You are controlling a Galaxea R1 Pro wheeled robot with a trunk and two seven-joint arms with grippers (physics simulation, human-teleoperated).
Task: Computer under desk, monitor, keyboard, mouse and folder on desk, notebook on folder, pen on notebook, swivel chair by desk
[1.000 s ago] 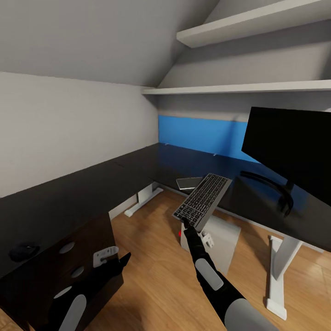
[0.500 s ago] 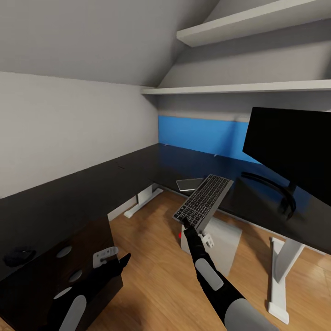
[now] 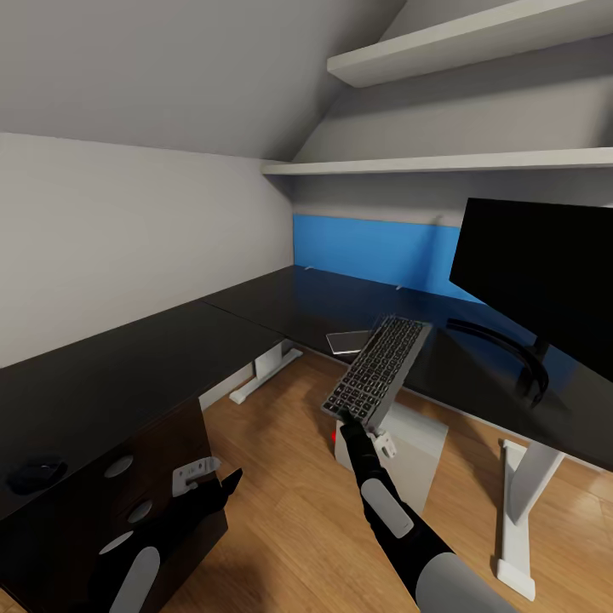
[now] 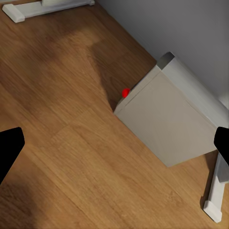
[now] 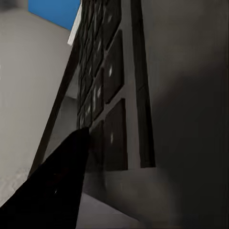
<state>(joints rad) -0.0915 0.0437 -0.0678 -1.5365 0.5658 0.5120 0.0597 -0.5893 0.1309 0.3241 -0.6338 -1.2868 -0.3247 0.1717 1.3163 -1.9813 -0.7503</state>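
Observation:
My right gripper point(image 3: 349, 419) is shut on the near end of the slim black keyboard point(image 3: 377, 366), which hangs tilted steeply up over the front edge of the black desk point(image 3: 170, 349). The right wrist view shows the keyboard point(image 5: 109, 95) close up, with one dark finger point(image 5: 62, 186) pressed on it. The monitor point(image 3: 532, 272) stands on the desk at the right. A small dark grey notebook point(image 3: 347, 340) lies flat just behind the keyboard. The mouse point(image 3: 36, 473) rests on the desk's left wing. The pale computer point(image 3: 413, 443) point(image 4: 171, 119) stands under the desk. My left gripper point(image 3: 203, 478) hangs open above the floor.
A black drawer unit point(image 3: 128, 502) with silver knobs sits under the left wing, close to my left arm. White desk legs point(image 3: 264, 366) point(image 3: 521, 502) stand on the wooden floor point(image 3: 281, 494). A blue panel point(image 3: 375, 247) lines the back of the desk, with white shelves point(image 3: 443, 162) above.
The keyboard has tipped steeper, its far end rising a little toward the desk. The view has shifted slightly. My left arm has stayed put.

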